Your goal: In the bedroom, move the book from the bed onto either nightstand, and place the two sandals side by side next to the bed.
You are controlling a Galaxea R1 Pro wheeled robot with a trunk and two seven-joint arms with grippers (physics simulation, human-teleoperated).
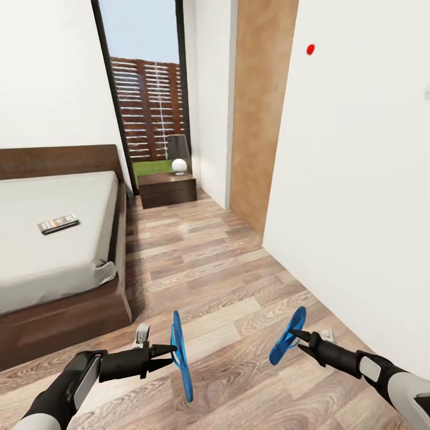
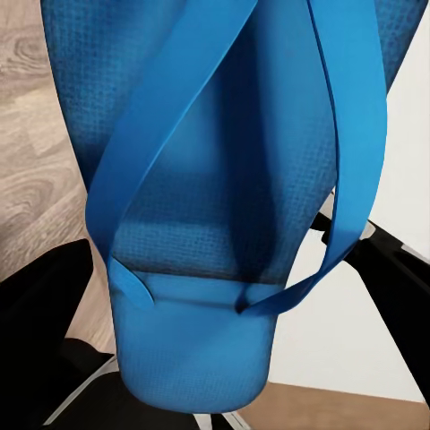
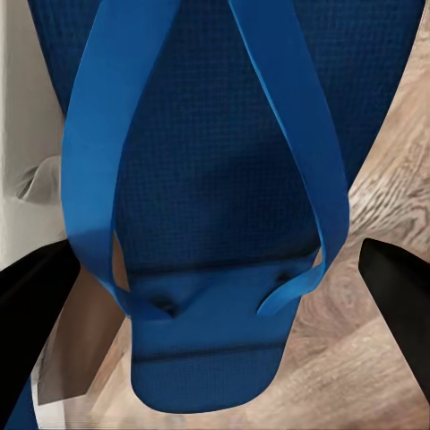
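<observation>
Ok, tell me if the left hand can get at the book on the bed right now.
Probably not. The left hand is shut on a sandal, and the book lies well ahead on the bed, seemingly beyond reach without driving closer.

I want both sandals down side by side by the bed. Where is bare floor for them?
The wooden floor lies bare between the bed frame and the white wall, up to the nightstand. The strip along the frame looks widest near the foot corner. The left gripper and right gripper each hold a sandal.
</observation>
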